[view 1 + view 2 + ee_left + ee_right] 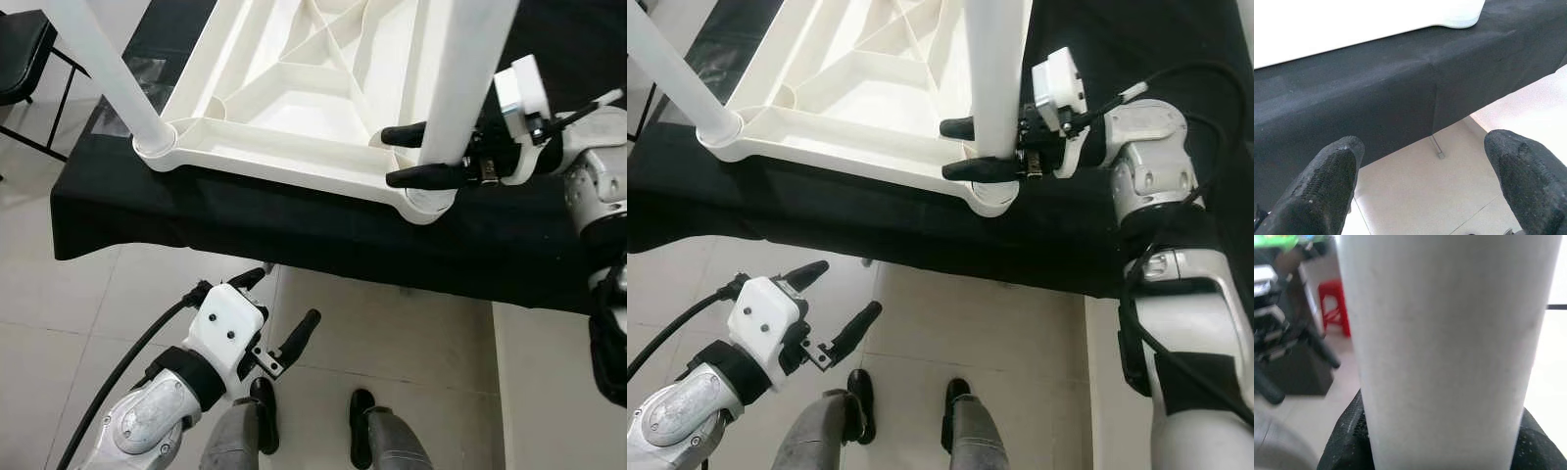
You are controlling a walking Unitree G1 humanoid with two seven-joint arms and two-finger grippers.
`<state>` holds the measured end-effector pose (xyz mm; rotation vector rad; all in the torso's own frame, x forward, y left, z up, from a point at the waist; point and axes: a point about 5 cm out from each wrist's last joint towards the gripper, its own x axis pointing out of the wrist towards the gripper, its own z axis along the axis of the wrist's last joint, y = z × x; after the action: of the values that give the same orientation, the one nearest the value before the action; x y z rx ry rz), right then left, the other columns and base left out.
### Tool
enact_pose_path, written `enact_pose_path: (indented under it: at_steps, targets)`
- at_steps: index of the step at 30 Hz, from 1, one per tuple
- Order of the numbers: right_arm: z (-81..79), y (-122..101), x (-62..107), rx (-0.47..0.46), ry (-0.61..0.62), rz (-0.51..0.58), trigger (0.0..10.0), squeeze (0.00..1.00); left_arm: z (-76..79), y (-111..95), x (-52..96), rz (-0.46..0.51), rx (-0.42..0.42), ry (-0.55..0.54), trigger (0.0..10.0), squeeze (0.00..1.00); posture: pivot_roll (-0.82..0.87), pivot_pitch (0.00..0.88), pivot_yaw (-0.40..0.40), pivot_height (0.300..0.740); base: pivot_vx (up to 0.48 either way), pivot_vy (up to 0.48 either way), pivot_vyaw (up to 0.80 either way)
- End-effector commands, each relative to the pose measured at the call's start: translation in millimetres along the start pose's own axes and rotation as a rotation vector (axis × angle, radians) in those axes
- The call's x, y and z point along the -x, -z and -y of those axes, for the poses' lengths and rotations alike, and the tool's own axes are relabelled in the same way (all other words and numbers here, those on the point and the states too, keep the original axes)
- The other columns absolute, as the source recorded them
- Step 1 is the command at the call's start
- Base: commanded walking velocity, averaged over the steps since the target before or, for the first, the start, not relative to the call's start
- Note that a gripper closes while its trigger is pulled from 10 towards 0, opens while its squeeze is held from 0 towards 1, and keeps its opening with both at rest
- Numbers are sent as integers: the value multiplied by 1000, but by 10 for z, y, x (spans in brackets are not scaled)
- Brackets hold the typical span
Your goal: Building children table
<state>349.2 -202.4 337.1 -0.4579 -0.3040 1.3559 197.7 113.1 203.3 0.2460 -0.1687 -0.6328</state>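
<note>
My right gripper (409, 156) is clamped on the white round plastic table leg (460, 88) just above where it sits in its corner socket; one black finger on each side of the tube, both touching it. In the right wrist view the leg (1449, 347) stands between my fingers (1347, 443).

The white moulded plastic tabletop (294, 98) lies upside down, ribbed underside up, on the work table covered in black cloth (245, 230). The near right corner of the tabletop, where the held leg stands, sits close to the cloth table's front edge. A second white round leg (103, 69) stands in the near left corner socket, leaning outward to my left.

My left gripper (284, 308) hangs low, in front of and below the cloth table's edge, over the pale tiled floor (411, 333). Fingers spread wide, holding nothing. The left wrist view looks past both fingertips (1327, 186) at the cloth's front drop.

Black chair (24, 59) at far left, close to the table. A person's two feet in black shoes (313, 416) are on the tiles below.
</note>
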Motion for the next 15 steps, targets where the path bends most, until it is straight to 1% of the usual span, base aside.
enact_pose_path:
  at_steps: [1, 3, 5, 6, 8, 10, 11, 12, 13, 14, 15]
  targets:
    - [-66, 263, 1, -114, 53, -42, 10000, 0, 50, 32, 22, -20, 12, 19, 10000, 0, 129, 474, 2, 740, 0, 0, 0]
    - [-64, 264, 6, -113, 65, -40, 10000, 0, 49, 32, 22, -20, 12, 19, 10000, 0, 129, 474, 2, 740, 0, 0, 0]
    - [-106, 296, 70, -105, 145, -30, 10000, 0, 59, 37, 12, -18, 13, 20, 10000, 0, 113, 468, -6, 740, 0, 0, 0]
    - [-106, 296, 70, -105, 145, -30, 10000, 0, 59, 37, 12, -18, 13, 20, 10000, 0, 113, 468, -6, 740, 0, 0, 0]
    - [-185, 353, 107, -99, 215, -48, 10000, 0, 64, 41, 3, -16, 14, 22, 10000, 0, 109, 467, -9, 740, 0, 0, 0]
    - [-210, 370, 109, -101, 230, -53, 10000, 0, 65, 42, 2, -15, 14, 22, 10000, 0, 109, 467, -9, 740, 0, 0, 0]
    - [-335, 494, 62, -131, 371, -96, 10000, 0, 64, 48, -4, -14, 12, 23, 10000, 0, 102, 461, -20, 740, 0, 0, 0]
    - [-335, 494, 62, -131, 371, -96, 10000, 0, 64, 48, -4, -14, 12, 23, 10000, 0, 102, 461, -20, 740, 0, 0, 0]
    - [-410, 559, 27, -157, 460, -111, 10000, 0, 64, 48, -5, -13, 11, 23, 10000, 0, 102, 461, -20, 740, 0, 0, 0]
    - [-462, 594, 8, -174, 521, -122, 10000, 0, 63, 49, -7, -13, 10, 23, 10000, 0, 102, 461, -20, 740, 0, 0, 0]
    - [-592, 716, -66, -199, 690, -182, 10000, 0, 59, 52, -4, -12, 9, 22, 10000, 0, 100, 450, -35, 740, 0, 0, 0]
